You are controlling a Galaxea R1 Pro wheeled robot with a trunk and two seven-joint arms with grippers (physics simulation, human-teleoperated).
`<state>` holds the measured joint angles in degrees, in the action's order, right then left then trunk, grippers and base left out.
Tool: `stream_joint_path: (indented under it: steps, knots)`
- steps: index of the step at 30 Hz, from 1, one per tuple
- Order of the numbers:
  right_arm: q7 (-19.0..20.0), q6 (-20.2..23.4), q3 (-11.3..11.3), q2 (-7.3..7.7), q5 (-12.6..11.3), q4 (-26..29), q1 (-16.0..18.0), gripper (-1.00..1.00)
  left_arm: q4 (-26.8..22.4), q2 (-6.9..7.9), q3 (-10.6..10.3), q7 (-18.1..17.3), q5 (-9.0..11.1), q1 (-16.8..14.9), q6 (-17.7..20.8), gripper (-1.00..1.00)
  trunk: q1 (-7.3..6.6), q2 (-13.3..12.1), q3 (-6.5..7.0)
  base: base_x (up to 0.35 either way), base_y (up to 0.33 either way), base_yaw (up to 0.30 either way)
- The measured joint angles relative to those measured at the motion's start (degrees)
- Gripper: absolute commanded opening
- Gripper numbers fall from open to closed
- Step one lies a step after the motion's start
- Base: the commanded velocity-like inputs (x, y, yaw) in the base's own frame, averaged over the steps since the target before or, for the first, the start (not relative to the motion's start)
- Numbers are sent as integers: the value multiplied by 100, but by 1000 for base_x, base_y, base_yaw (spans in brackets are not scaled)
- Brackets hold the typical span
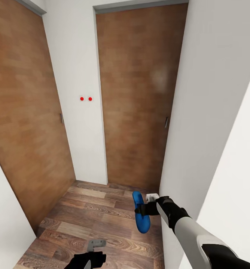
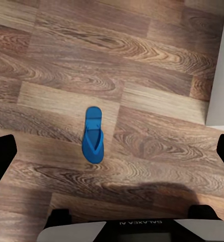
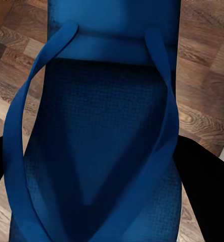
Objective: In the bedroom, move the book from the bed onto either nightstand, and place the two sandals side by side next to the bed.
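Observation:
In the head view my right gripper [image 1: 142, 210] is shut on a blue sandal [image 1: 141, 220], held above the wood floor beside the right wall. The right wrist view looks down on this sandal [image 3: 101, 141] and its straps, with dark fingers [image 3: 207, 196] at either side. A second blue sandal [image 2: 93, 135] lies flat on the floor in the left wrist view, well below my left gripper [image 2: 112, 156], whose fingers [image 2: 1, 156] stand wide apart and hold nothing. That left gripper [image 1: 91, 256] sits low at the head view's bottom edge. The book, bed and nightstand are out of view.
I am in a narrow hallway corner. A closed brown door [image 1: 140, 101] faces me and another brown door [image 1: 24, 123] lines the left side. Between them is a white wall with two red dots [image 1: 85, 98]. A white wall [image 1: 211, 112] crowds the right arm.

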<state>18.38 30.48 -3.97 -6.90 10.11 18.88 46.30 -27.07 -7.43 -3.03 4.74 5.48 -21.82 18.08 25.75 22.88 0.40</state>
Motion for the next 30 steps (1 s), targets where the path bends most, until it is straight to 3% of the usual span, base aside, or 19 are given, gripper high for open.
stream_joint_path:
  steps: [30]
  knots:
    - [1,0,1,-2,1,-9,-5,-100,-17,-7,-7,0,0,1,0,100,1,0,0,5,-30,0]
